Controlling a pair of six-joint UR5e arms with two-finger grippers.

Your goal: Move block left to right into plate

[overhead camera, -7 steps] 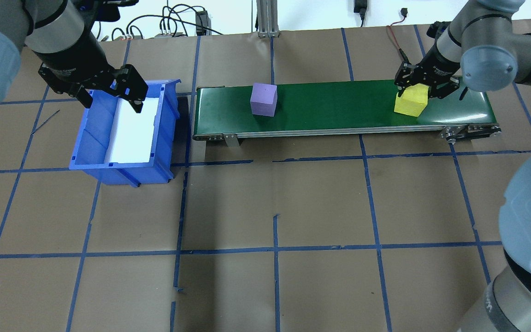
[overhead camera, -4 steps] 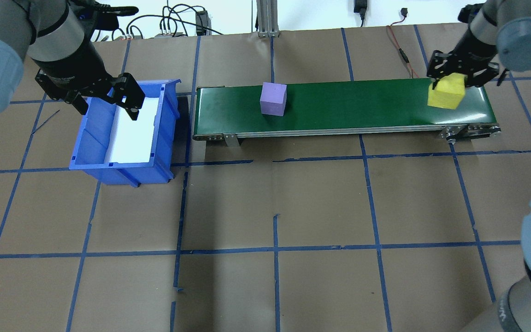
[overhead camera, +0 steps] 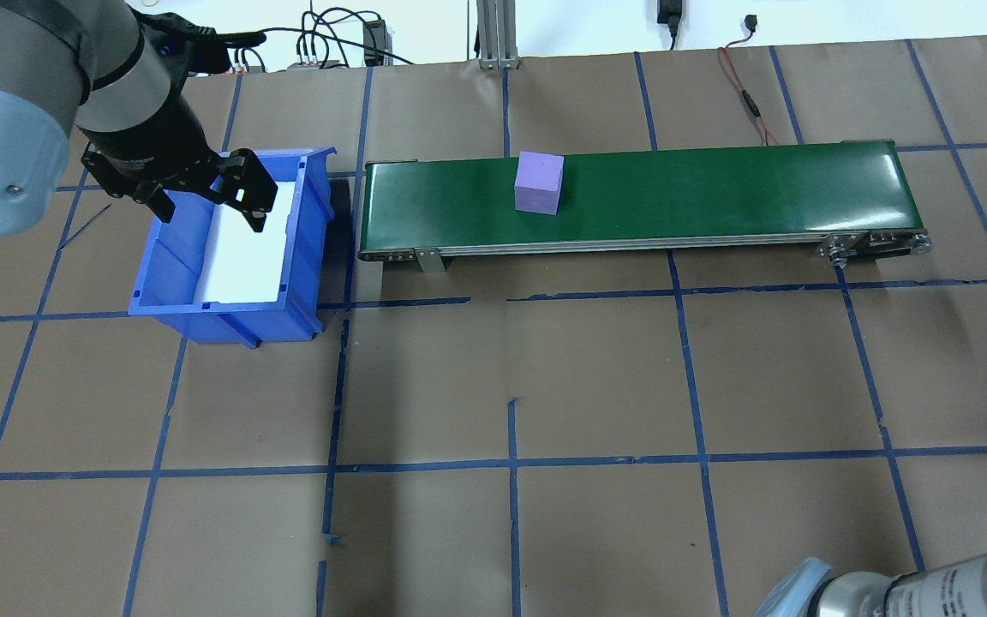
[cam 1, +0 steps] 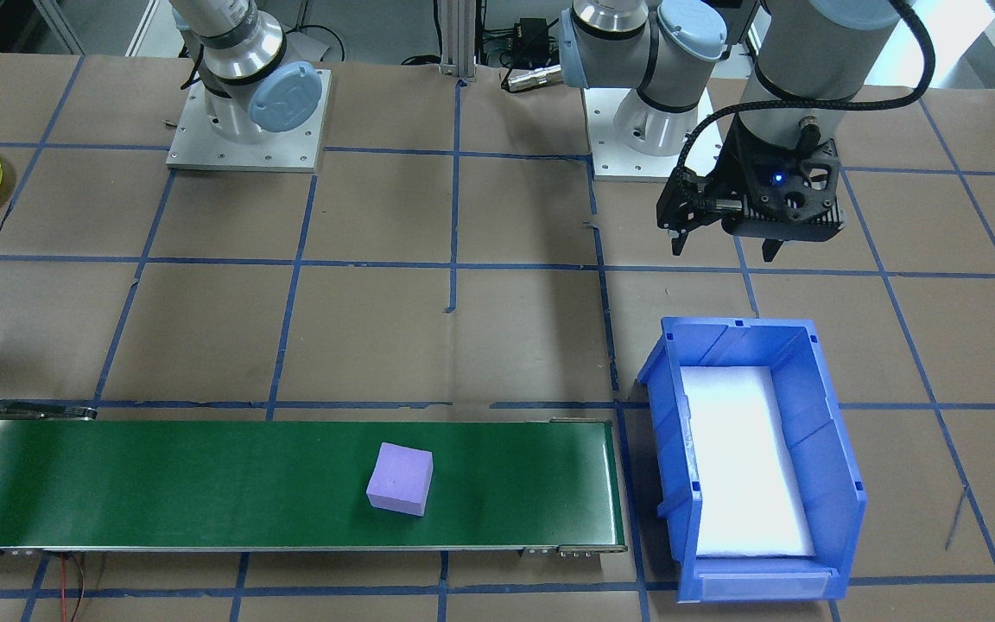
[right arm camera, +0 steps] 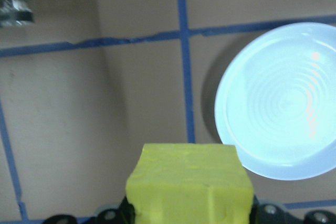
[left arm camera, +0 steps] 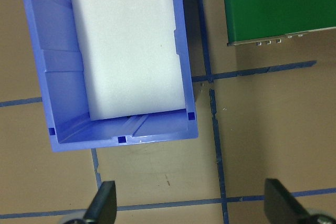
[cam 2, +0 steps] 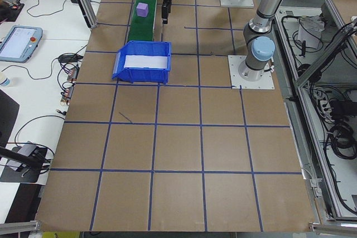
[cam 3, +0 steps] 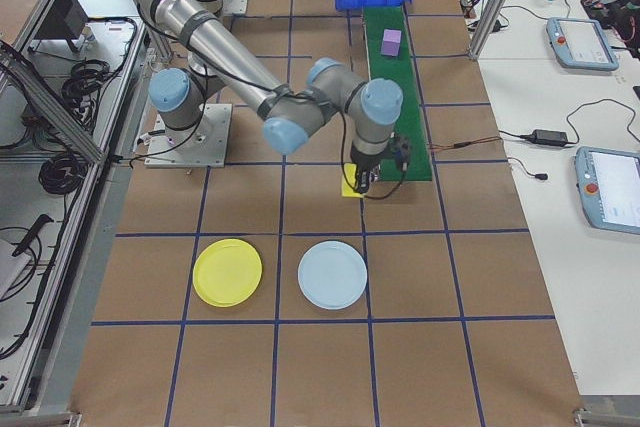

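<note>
Block (right arm camera: 190, 182) sits clamped in right gripper (right arm camera: 189, 211), above table.

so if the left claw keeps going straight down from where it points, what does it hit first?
Most likely bare table paper, just past the near wall of the blue bin. The left claw is open and points at the floor there, though its height above the bin rim is unclear.

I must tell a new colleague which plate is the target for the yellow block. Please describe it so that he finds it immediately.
Look at the brown table beyond the end of the green conveyor, on the robot's right. Two round plates lie there side by side. The target is the yellow plate, nearer the robot's base side; its neighbour, the pale blue plate, differs only in colour.
</note>
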